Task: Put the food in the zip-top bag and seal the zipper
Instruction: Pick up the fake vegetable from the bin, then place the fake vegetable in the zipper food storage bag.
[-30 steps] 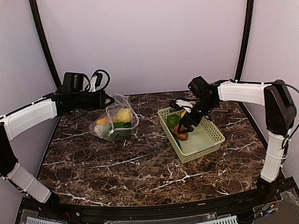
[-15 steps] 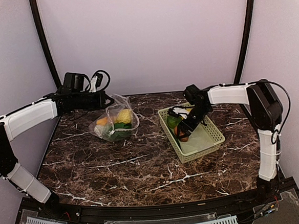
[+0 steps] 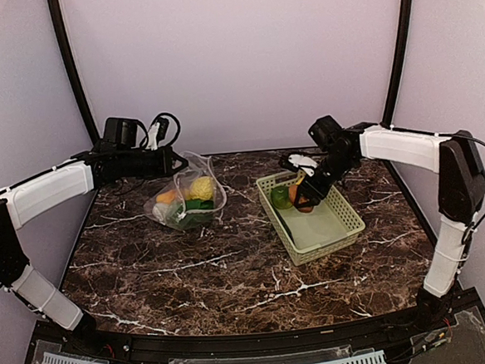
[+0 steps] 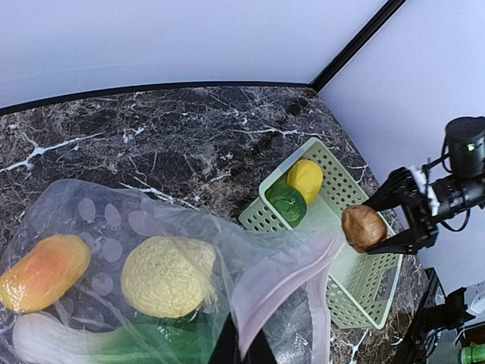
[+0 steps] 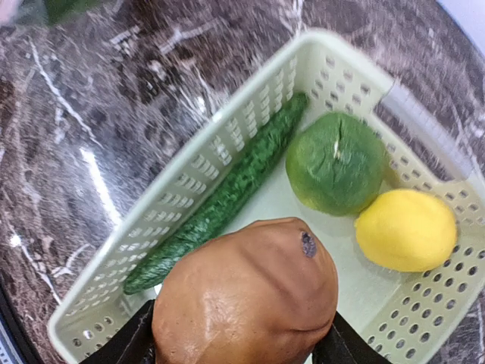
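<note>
Camera above: right hand [image 3: 303, 197] clamped on red-brown piece [image 3: 306, 204] over basket [image 3: 339, 227], left hand [image 3: 176, 161] pinching zip-top bag [image 3: 187, 201] mouth, well apart; left wrist — mouth narrow, drooping; right wrist — piece rounded, glossy, so may slip or miss.

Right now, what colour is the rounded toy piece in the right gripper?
The rounded toy piece is reddish brown, one dark spot; best in right wrist view.

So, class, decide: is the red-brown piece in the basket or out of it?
Out: the right gripper pinches the red-brown piece in the air above the basket.
</note>
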### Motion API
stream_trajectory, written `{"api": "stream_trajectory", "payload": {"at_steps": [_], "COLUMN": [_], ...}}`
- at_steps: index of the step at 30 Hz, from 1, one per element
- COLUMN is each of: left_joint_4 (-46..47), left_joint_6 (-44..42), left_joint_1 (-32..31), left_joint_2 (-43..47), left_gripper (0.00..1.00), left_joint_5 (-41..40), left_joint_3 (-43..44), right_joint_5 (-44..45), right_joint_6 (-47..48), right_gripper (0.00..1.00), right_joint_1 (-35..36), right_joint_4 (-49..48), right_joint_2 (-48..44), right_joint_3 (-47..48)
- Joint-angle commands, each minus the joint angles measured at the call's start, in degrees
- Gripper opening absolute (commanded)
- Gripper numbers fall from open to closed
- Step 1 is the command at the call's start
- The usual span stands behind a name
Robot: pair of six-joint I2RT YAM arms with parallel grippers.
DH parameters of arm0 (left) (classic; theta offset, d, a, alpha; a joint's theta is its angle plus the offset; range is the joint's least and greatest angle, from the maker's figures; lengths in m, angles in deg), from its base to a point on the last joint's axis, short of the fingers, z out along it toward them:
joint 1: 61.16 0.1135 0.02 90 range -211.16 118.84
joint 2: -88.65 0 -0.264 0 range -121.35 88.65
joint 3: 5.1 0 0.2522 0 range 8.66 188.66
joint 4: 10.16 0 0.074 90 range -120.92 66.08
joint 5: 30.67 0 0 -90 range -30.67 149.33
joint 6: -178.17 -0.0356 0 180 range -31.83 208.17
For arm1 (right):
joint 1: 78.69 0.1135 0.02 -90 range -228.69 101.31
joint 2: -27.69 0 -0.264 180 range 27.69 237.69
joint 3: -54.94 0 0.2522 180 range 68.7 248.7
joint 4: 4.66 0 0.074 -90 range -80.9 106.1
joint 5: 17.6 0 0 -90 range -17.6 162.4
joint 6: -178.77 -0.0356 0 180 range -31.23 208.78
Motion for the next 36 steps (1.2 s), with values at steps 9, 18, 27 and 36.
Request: {"api": "stream_trajectory", "payload": {"at_steps": [9, 18, 27, 36], "left_joint_4": [7.51, 10.71, 11.63, 14.73], "left_joint_6": [1.55, 2.07, 3.43, 7.17], "left_joint_1": [-0.20, -0.20, -0.20, -0.20], "left_joint_2": [-0.97, -0.08, 0.88, 0.63], "left_gripper": [0.01, 0.01, 0.01, 0.01], "left_joint_5": [6.03, 7.06, 7.63, 10.01], "left_joint_3": [-3.04, -4.46, -4.82, -5.81], "right_joint_5": [-18.81, -25.09, -19.99, -12.37], "right_joint_6": [0.88, -4.58, -10.20, -17.19], "right_gripper": [0.44, 0.44, 0.44, 0.46], "right_joint_1": [10.99, 15.38, 16.69, 18.12], "right_joint_4": [3.00, 5.09, 5.46, 1.97], "right_joint_2": [-1.47, 13.85, 23.26, 29.58], "right_joint_3": [17.34, 37.77, 49.00, 51.90]}}
